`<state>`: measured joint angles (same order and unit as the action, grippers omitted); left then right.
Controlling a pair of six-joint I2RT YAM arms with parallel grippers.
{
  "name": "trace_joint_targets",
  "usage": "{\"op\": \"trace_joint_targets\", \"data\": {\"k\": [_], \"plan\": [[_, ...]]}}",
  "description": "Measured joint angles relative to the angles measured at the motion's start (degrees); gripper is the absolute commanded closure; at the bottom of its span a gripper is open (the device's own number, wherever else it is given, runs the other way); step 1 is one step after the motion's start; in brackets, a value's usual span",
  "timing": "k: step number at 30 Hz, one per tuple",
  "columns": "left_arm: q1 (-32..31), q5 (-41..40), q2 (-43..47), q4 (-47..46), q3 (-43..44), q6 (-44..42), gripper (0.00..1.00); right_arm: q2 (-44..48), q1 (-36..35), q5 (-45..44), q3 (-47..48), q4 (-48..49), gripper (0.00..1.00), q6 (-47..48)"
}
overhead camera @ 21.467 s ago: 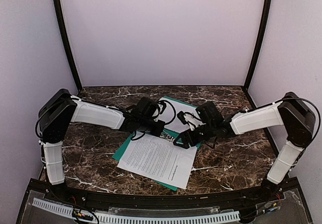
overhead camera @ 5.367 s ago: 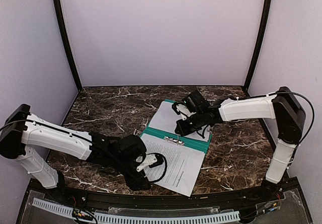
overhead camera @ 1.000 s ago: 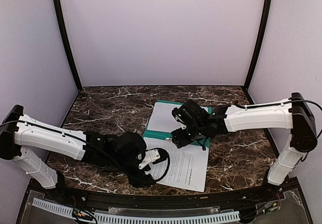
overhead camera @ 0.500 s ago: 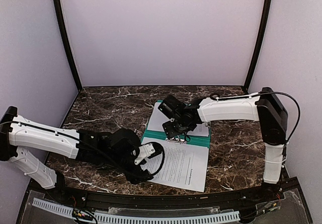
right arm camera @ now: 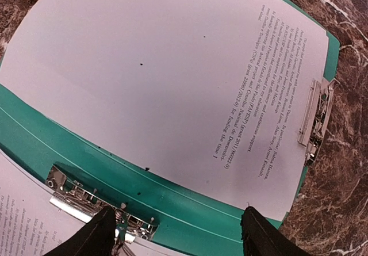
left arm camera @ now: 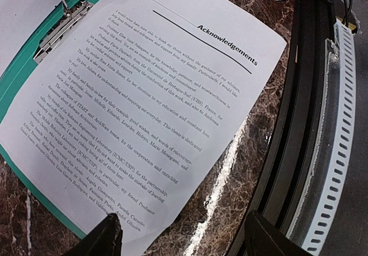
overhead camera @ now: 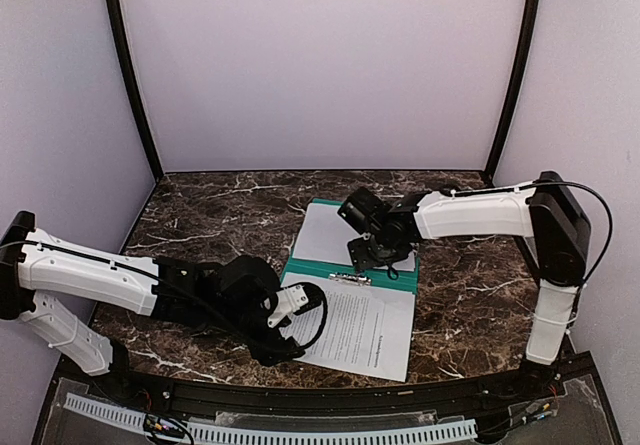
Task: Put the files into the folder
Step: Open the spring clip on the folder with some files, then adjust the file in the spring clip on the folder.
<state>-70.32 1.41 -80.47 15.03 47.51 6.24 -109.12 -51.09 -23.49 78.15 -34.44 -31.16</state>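
OK, folder (overhead camera: 395, 280) lies open flat on the marble table (overhead camera: 200, 215). Near sheet (left arm camera: 144, 112), headed Acknowledgements, sits on its near half, one edge at the spine clip (left arm camera: 60, 29). Far sheet (right arm camera: 144, 66) rests on the far half, mostly blank with a few text lines. My left gripper (left arm camera: 184, 239) hovers over the near sheet's left edge, fingers wide, nothing between. My right gripper (right arm camera: 178, 233) hangs over the teal spine band, fingers wide too, holding nothing.
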Motion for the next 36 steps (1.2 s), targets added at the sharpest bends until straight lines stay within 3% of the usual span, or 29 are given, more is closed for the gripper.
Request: {"op": "trace_joint_targets", "data": {"k": [17, 22, 29, 36], "plan": [[0.0, 0.7, -1.6, 0.0, -0.1, -0.1, 0.23, 9.8, 2.5, 1.3, -14.3, 3.0, 0.27, -3.5], [0.0, 0.7, -1.6, 0.0, -0.2, 0.0, 0.2, 18.9, 0.9, 4.8, -21.3, 7.2, 0.27, -0.6], [0.0, 0.9, -1.6, -0.1, -1.7, 0.6, 0.19, 25.6, -12.0, 7.1, -23.1, 8.6, 0.21, 1.8], [0.4, -5.4, 2.0, -0.1, -5.6, 5.7, 0.16, 16.4, -27.8, 5.7, -20.2, 4.4, 0.17, 1.9]]}}
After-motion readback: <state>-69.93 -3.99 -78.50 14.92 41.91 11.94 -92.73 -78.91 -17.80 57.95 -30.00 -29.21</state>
